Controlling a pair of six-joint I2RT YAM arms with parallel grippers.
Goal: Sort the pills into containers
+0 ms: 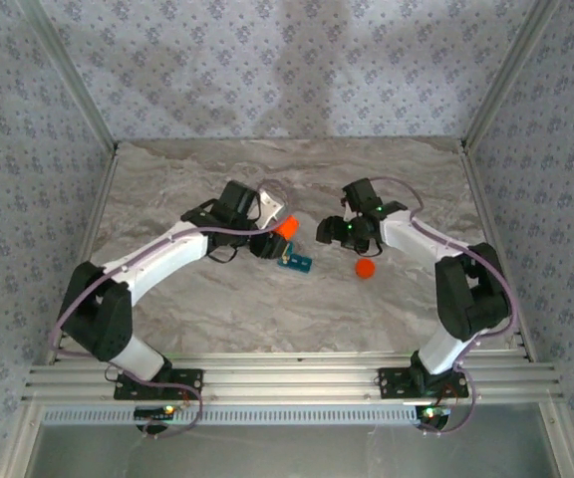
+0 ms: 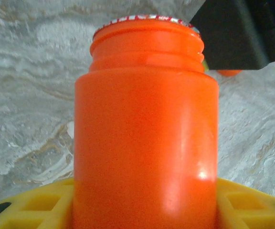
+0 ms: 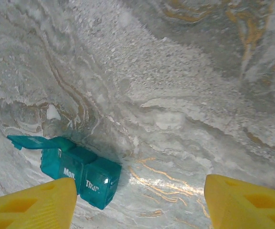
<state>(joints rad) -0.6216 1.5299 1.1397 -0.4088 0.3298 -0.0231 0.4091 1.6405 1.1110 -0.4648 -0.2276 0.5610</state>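
Note:
An orange bottle [image 2: 144, 138] with bare neck threads stands between my left gripper's yellow fingers [image 2: 27, 205], and the left gripper [image 1: 270, 240] is shut on its body. The teal pill box [image 3: 82, 174] lies on the marble just right of that gripper [image 1: 295, 262]; its "Mon" and "Thur" lids are closed and one lid at its far end [image 3: 32, 142] is flipped open. My right gripper [image 3: 140, 205] hovers over the table beside the box, open, with nothing between its fingers [image 3: 245, 202]. In the top view it [image 1: 329, 231] faces the bottle [image 1: 285, 227]. The pills are hidden.
An orange cap [image 1: 365, 269] lies on the marble table [image 1: 217, 299] to the right of the pill box, below the right gripper. Patterned walls and metal frame posts enclose the table on three sides. Open marble stretches toward the near edge.

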